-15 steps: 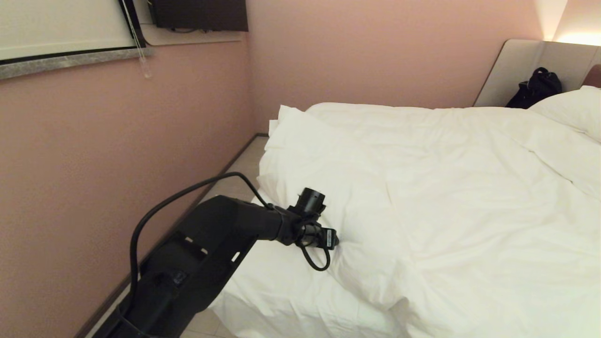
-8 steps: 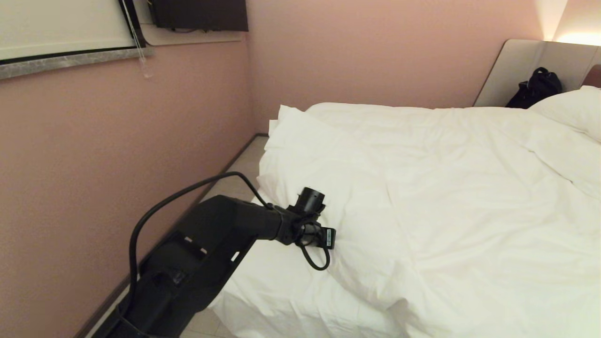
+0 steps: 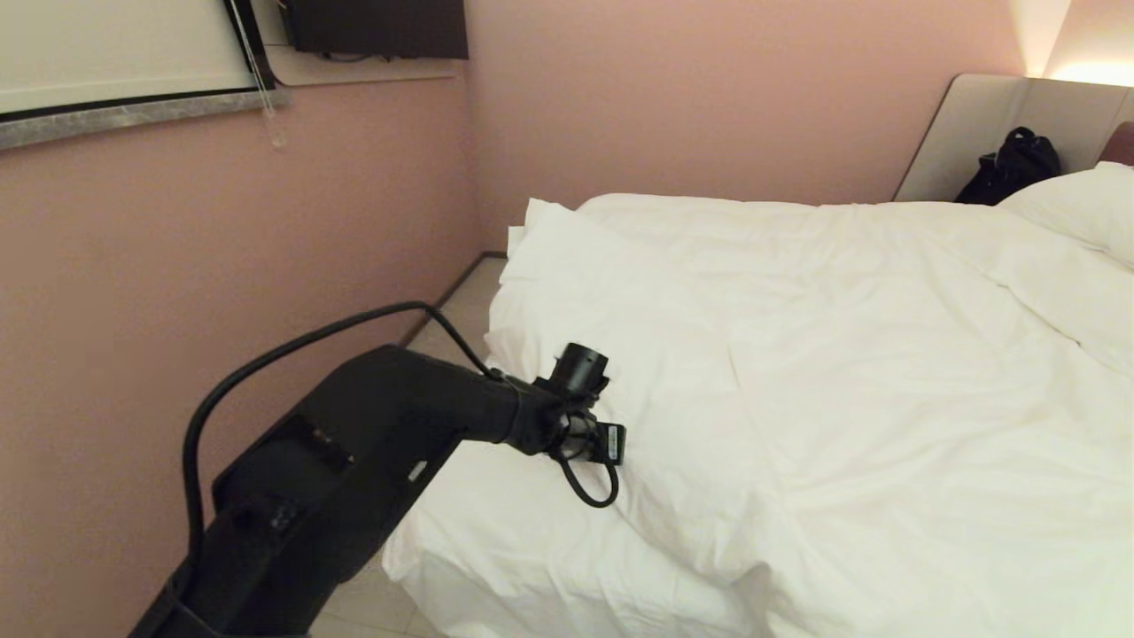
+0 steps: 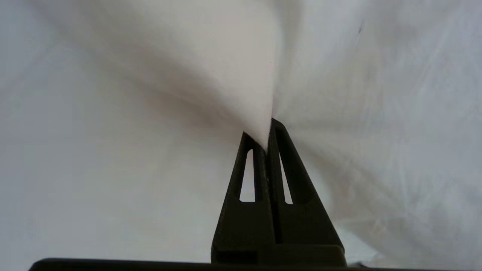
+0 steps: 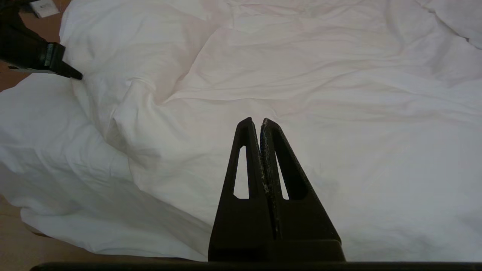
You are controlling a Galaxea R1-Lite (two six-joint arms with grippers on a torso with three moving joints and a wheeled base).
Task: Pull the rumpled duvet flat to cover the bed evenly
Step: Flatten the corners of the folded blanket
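- We are pinching a fold of the duvet [image 3: 797, 354] with our left pincer [image 4: 265, 137], its fingers [image 4: 290, 177] pressed together on a peak of white cloth that is bunching up between them.
- The duvet is lying rumpled over the bed [image 3: 532, 549], with creases running away from the held fold toward the pillow [image 3: 1076, 208] at the headboard [image 3: 974, 124] end.
- Near the wall-side corner at the foot of the bed, the duvet is stopping short, and the flatter white sheet [image 3: 505, 532] is showing bare beside our left arm.
- Our left pincer is sitting at that corner region of the duvet, on the side of the bed nearest the pink wall [image 3: 221, 292].
- Our right pincer [image 5: 260, 124] is hanging above the duvet well apart from the held fold, fingers pressed together on nothing, and we are reading that arm as idle.
- We are judging the grasp step as done and the pull as the step in hand.
- The next move is calling, in our view, for a steady draw of the fold toward the foot corner and the wall side, low over the bed, so the cloth is spreading across the bare sheet without slipping free.
- A black bag [image 3: 1010, 168] is resting against the headboard beyond the pillow.
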